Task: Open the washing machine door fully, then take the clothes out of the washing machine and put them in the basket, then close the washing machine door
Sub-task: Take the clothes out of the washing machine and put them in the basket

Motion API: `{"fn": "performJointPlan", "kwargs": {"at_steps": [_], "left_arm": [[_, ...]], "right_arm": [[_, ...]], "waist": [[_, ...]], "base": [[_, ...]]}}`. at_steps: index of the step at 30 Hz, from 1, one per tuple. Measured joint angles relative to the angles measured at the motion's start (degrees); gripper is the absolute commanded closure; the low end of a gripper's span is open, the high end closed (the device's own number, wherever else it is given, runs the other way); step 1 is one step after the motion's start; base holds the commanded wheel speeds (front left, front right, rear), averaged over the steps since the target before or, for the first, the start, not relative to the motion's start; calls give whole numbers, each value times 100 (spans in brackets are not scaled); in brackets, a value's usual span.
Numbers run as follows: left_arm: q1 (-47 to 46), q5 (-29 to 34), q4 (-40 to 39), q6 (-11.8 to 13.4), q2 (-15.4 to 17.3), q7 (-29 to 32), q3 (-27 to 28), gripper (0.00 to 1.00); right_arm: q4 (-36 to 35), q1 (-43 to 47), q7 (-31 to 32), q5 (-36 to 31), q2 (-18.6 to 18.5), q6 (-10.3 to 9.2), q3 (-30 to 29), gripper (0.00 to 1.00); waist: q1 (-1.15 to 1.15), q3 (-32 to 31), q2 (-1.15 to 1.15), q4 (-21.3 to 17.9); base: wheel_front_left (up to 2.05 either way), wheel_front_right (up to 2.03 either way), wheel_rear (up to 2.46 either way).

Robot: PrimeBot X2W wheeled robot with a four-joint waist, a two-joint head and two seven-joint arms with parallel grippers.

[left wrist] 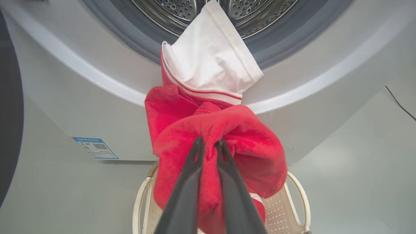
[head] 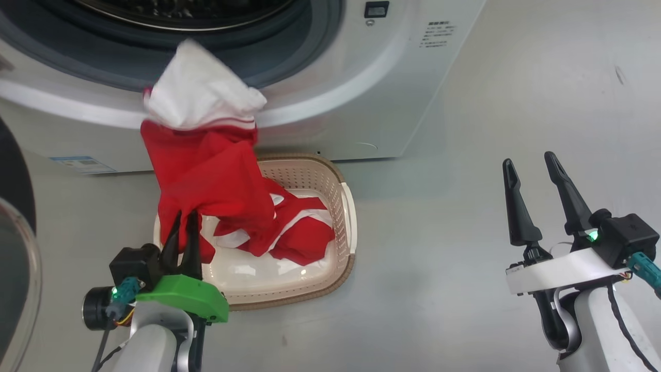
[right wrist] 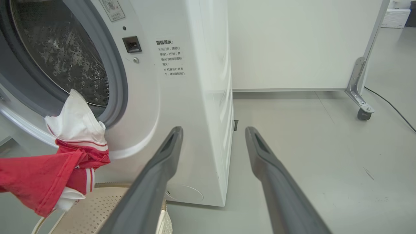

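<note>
Grey floor [head: 439,258] holds cream perforated plastic basket [head: 304,156], big white washing machine [head: 335,93] behind it; left gripper [head: 186,217] fingers clamp bright red white-trimmed clothes [head: 206,175] over basket, likely for release; right gripper [head: 529,160] fingers apart, idle.

The head camera is looking steeply down from above, fairly near, at the washing machine [head: 361,77] front and the basket [head: 310,178] on the floor [head: 465,232], with the left gripper [head: 186,216] showing at lower left and the right gripper [head: 529,159] at lower right. The left wrist camera is sitting close in, looking along its own fingers [left wrist: 186,191] up at the drum [left wrist: 172,8] rim, where the clothes [left wrist: 182,123] are hanging. The right wrist camera is sitting low and off to the right, facing the machine's front corner obliquely, with the floor and a white panel [right wrist: 292,42] stretching beyond. All three are sharing the clothes, the basket rim and the drum's mouth.
</note>
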State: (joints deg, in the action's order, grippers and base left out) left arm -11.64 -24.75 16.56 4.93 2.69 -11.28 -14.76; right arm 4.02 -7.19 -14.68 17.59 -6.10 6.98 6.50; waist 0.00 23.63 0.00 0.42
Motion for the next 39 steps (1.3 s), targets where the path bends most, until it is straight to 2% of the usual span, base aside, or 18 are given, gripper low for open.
{"fn": "performJointPlan", "kwargs": {"at_steps": [9,18,27,35,36,37,38,39], "left_arm": [[-734,-200,789,1,-14,15,194,100],[-1410,-231,1711,10,-31,292,281,100],[-1660,-370,2607,11,-36,466,350,100],[-1908,-517,3182,-24,-48,497,346,100],[-1925,-530,3248,-45,-49,515,345,67],[-1954,-536,3306,-52,-52,515,347,27],[-1987,-542,3345,-73,-52,513,346,0],[-2064,-542,3464,-115,-56,508,333,0]], "right_arm": [[-23,-186,0,57,12,0,3,0],[-44,-444,0,157,11,0,68,0],[3,-637,-1,261,11,0,104,0],[69,-788,-1,297,-23,0,100,0],[75,-798,-1,298,-25,0,103,0],[86,-810,-1,298,-30,0,107,0],[100,-827,-1,298,-34,0,105,0],[109,-864,-1,299,-40,1,87,0]], "waist": [[0,388,0,-322],[0,852,0,-634],[0,1258,0,-927],[0,1460,0,-1022],[0,1464,0,-1019],[0,1465,0,-1015],[0,1463,0,-1009],[0,1442,0,-991]], "base": [[0,0,0],[0,0,0],[0,0,0],[0,0,0],[0,0,0],[0,0,0],[0,0,0],[0,0,0]]}}
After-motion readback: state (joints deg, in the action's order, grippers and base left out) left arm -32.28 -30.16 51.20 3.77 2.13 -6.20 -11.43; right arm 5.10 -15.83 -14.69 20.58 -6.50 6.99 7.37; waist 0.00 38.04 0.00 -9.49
